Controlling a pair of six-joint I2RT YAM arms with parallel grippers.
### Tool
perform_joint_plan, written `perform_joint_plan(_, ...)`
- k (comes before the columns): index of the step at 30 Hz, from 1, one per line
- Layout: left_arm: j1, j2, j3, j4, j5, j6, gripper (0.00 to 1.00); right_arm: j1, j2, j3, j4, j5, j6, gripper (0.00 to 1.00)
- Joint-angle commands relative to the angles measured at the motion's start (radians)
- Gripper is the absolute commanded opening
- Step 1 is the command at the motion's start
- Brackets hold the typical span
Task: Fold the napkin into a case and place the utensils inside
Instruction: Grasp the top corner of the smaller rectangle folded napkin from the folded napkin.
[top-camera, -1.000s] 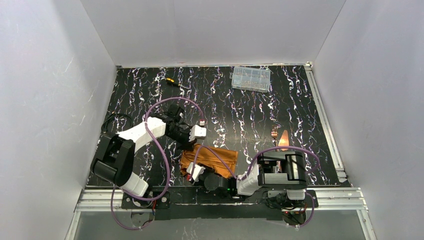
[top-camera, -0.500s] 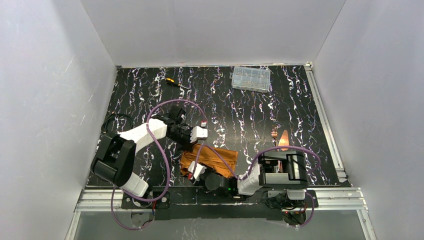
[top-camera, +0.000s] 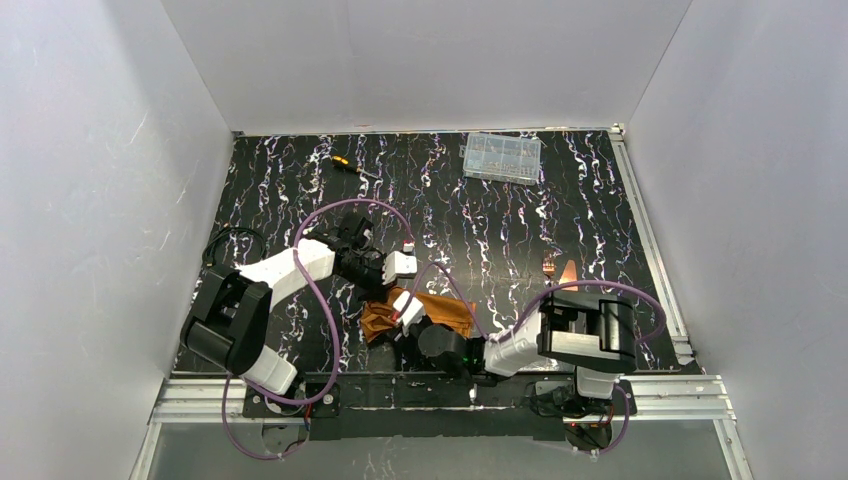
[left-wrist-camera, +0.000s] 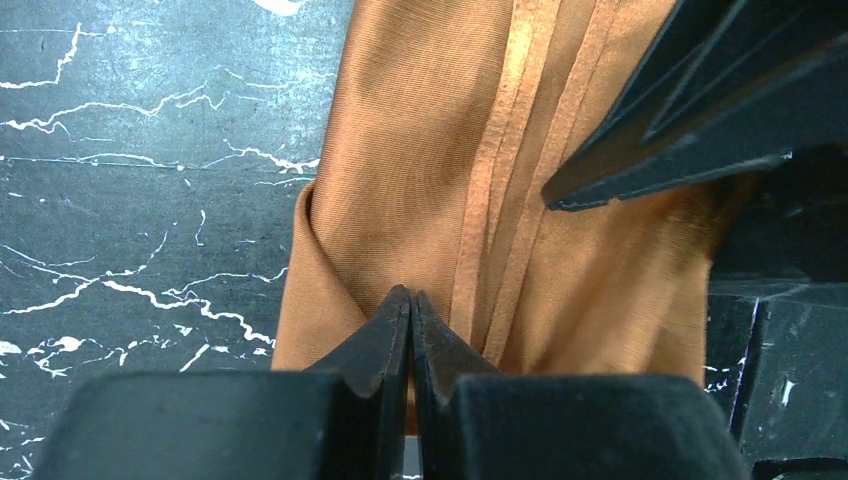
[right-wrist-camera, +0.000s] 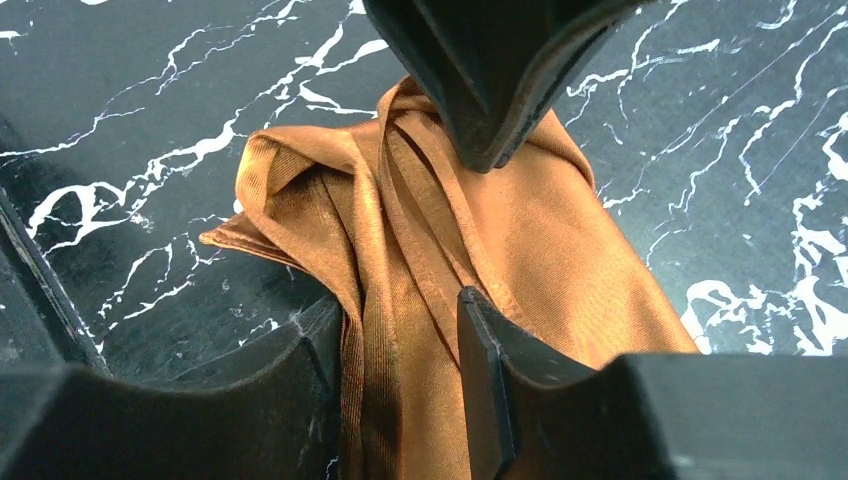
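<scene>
Napkin (top-camera: 432, 312): rust-orange cloth, bunched into loose lengthwise folds. You find it at 6 o'clock on the black marbled table (top-camera: 470, 225), close to the arm bases. Your left wrist view shows its hemmed edges (left-wrist-camera: 505, 190) running side by side down the middle.

Left gripper (top-camera: 388, 290): it reaches the napkin from 10 o'clock. Its jaws are pressed together, tip to tip (left-wrist-camera: 411, 300), and pinch a ridge of the cloth. In your right wrist view the fabric gathers up into that dark tip (right-wrist-camera: 490, 110).

Right gripper (top-camera: 405, 308): it comes in from 4 o'clock. Its fingers (right-wrist-camera: 335, 345) stand partly apart, with a thick bundle of folds (right-wrist-camera: 400, 300) close to one and flatter cloth towards the other. You cannot tell whether they squeeze that bundle or only straddle it.

Utensils (top-camera: 558, 271): copper-coloured pieces on the bare table at 3 o'clock from the napkin, well apart from it. One is a fork (top-camera: 548, 263). Their near ends are hidden behind the right arm.

Compartment box (top-camera: 502, 157): clear plastic, lid down, at 1 o'clock on the table by the far edge. You see small items in its cells, too small to name.

Screwdriver (top-camera: 348, 165): yellow and black handle, at 11 o'clock, lying flat.
</scene>
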Motion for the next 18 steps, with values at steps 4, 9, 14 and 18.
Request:
perform_joint_plan(4, -0.003, -0.042, -0.017, -0.032, 0.037, 0.009, 0.0, -0.041, -0.052, -0.015, -0.05, -0.13, 0.162, 0.51)
perform_joint_plan(9, -0.003, -0.047, -0.023, -0.039, 0.045, 0.016, 0.0, -0.134, -0.127, -0.015, -0.189, -0.284, 0.293, 0.51)
perform_joint_plan(14, -0.003, -0.046, -0.021, -0.039, 0.059, 0.015, 0.0, -0.213, -0.158, 0.011, -0.31, -0.364, 0.394, 0.5)
perform_joint_plan(18, -0.004, -0.053, -0.025, -0.045, 0.064, 0.019, 0.0, -0.234, -0.108, 0.07, -0.374, -0.411, 0.407, 0.48)
